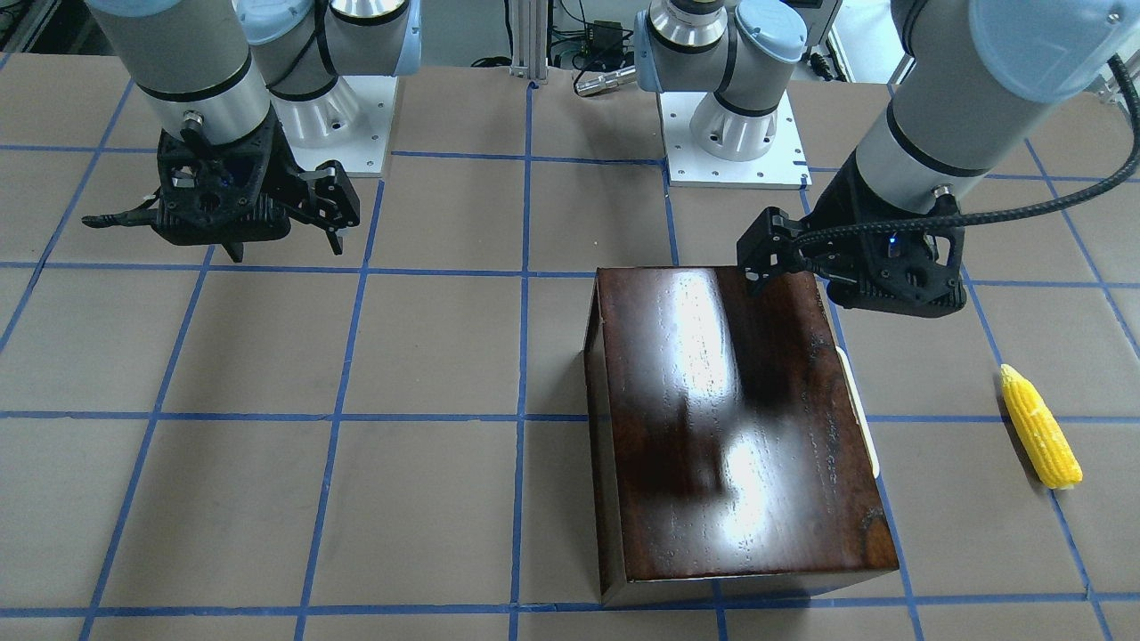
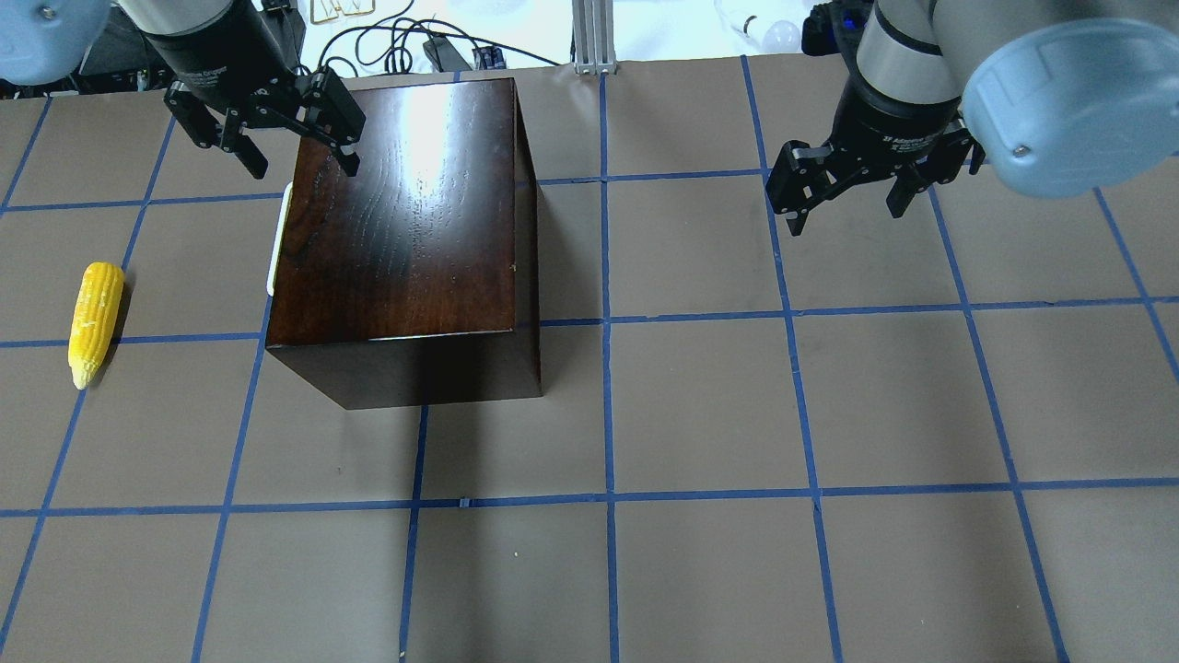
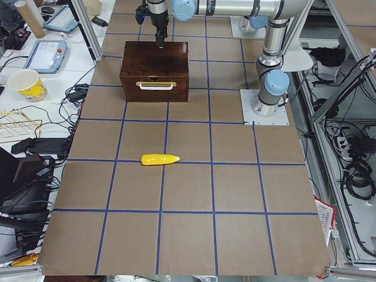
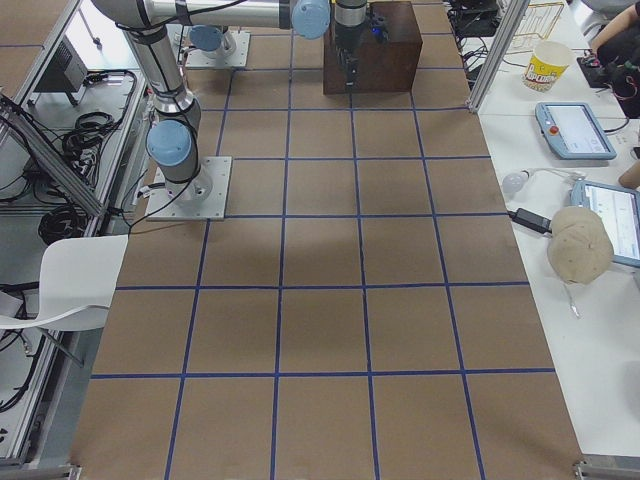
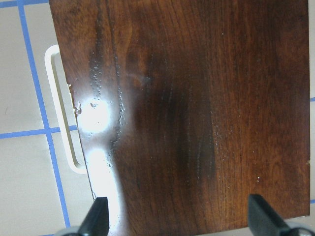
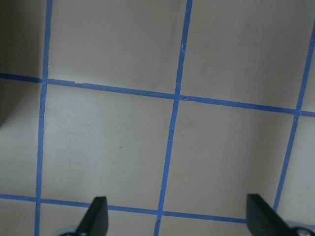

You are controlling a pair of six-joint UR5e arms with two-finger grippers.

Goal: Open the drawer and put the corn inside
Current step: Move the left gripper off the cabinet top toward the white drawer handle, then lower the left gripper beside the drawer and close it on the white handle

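Now the left claw [image 2: 302,164] hangs open over the box [image 2: 405,212]. The drawer [image 3: 155,89] is shut, its handle [image 2: 278,239] just outward and below, corn [image 2: 95,322] farther out. Descend past the box edge, straddle the handle squarely, then pull straight.

Box [image 2: 405,212] on table [image 2: 700,405], drawer [image 3: 154,94] in it, handle [image 3: 155,86] facing left, corn [image 2: 95,322] further left, left gripper [image 2: 304,168] above box, right gripper [image 2: 847,216] well right.
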